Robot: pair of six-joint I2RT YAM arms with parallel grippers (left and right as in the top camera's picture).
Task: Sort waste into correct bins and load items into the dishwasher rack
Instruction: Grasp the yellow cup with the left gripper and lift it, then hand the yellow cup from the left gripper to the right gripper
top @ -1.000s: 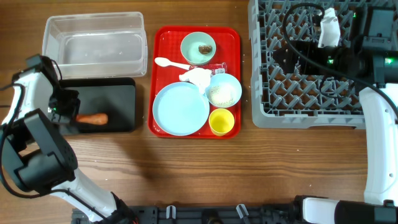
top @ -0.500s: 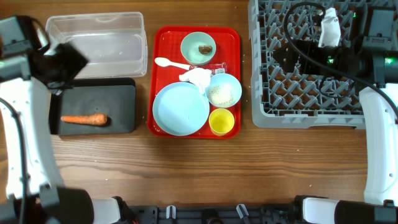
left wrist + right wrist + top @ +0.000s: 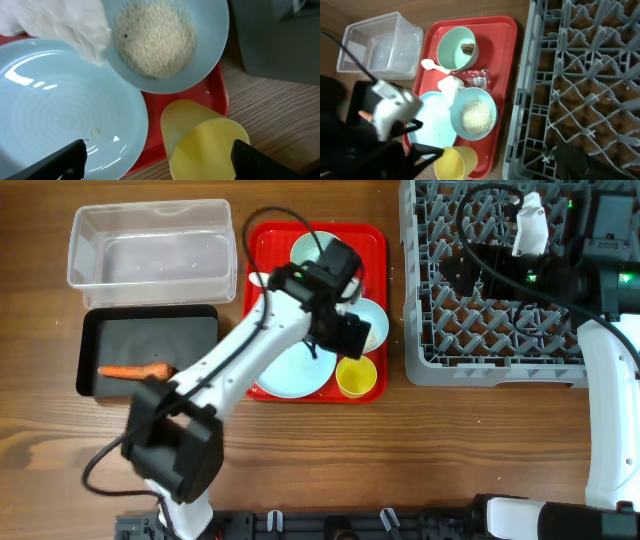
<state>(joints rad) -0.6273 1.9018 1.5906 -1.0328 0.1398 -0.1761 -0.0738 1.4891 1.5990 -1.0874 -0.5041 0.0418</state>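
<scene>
My left gripper point(image 3: 157, 161) hangs open low over the red tray's near right corner. The yellow cup point(image 3: 205, 142) lies partly between its fingertips, with the pale-blue plate point(image 3: 60, 110) to the left. Just beyond sit the pale-blue bowl of rice point(image 3: 160, 40) and the crumpled napkin point(image 3: 60, 20). The orange carrot point(image 3: 135, 370) lies in the black tray point(image 3: 195, 330). The mint bowl point(image 3: 457, 47) holds the brown lump point(image 3: 467, 48), and the red wrapper point(image 3: 475, 77) lies beside it. Over the grey rack point(image 3: 500, 350) my right gripper point(image 3: 465, 272) is open and empty.
The clear tub point(image 3: 150, 245) stands behind the black tray at the back left. A white spoon point(image 3: 430, 64) lies on the red tray point(image 3: 378, 240). My left arm stretches across the table from the front left to the tray.
The left gripper opened and left the carrot lying in the black tray. The left arm then swung right, to the plate and yellow cup. The right arm has not moved.
</scene>
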